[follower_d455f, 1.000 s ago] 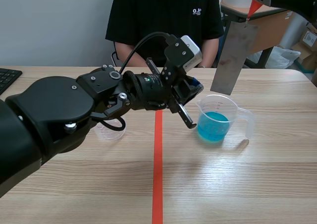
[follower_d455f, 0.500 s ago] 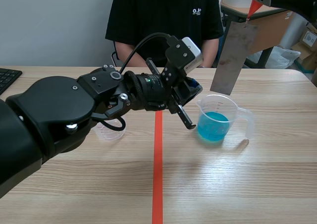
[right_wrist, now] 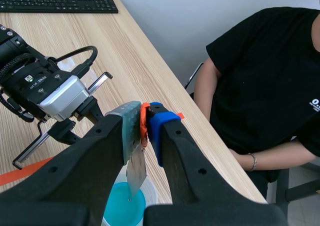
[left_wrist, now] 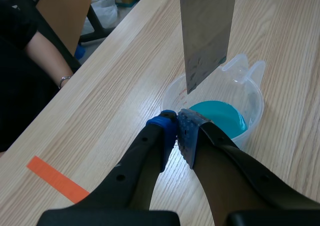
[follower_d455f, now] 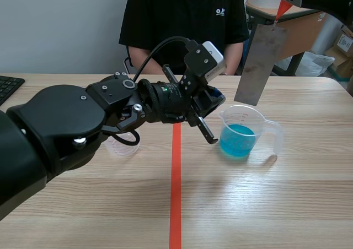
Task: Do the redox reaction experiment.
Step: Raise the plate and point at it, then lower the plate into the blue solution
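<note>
Scene view: right claw holds metal plate above cup (blue liquid); left claw closed, empty, beside cup.

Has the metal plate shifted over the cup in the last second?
No. The metal plate hangs where it did in the right tool, lower edge above the far rim of the measuring cup.

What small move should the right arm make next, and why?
Probably lower the metal plate straight down: the right gripper holds it hanging above the beaker, and its lower edge is not yet in the blue liquid.
</note>
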{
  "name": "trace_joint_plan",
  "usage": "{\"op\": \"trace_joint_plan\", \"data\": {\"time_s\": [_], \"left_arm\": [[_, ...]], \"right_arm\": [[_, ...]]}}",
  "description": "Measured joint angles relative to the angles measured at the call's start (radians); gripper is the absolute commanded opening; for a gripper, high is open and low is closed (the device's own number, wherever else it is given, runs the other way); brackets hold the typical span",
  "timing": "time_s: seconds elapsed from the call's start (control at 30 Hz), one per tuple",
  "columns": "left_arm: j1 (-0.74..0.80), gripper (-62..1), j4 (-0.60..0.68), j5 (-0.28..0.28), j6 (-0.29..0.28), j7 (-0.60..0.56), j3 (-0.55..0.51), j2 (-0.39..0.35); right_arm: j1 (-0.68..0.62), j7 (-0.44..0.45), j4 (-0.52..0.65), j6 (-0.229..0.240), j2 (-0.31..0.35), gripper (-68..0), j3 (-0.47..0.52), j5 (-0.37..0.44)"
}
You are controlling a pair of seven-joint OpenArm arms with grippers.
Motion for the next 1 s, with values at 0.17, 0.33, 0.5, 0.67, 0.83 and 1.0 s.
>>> {"op": "trace_joint_plan", "data": {"time_s": [0.17, 0.33, 0.5, 0.67, 0.83, 1.0], "left_arm": [[0.0, -56.0, 0.0, 0.0, 0.0, 0.0, 0.0, 0.0], [0.0, -56.0, 0.0, 0.0, 0.0, 0.0, 0.0, 0.0], [0.0, -56.0, 0.0, 0.0, 0.0, 0.0, 0.0, -0.001], [0.003, -56.0, 0.018, -0.036, -0.003, 0.019, 0.0, -0.05], [0.077, -56.0, 0.227, -0.132, 0.0, 0.058, -0.01, -0.238], [0.241, -56.0, 0.511, -0.172, 0.022, 0.109, -0.069, -0.445]], "right_arm": [[0.0, 0.0, 0.0, 0.0, 0.0, -65.8, 0.0, 0.0], [0.0, 0.0, 0.0, 0.0, 0.0, -65.8, 0.0, 0.0], [0.0, 0.0, 0.0, 0.0, 0.0, -65.8, 0.0, 0.0], [0.0, 0.0, 0.0, 0.0, 0.0, -65.8, 0.0, -0.001], [0.0, 0.0, 0.0, 0.0, 0.0, -65.8, 0.0, -0.002], [-0.016, 0.0, 0.0, 0.0, -0.001, -65.8, 0.0, -0.002]]}}
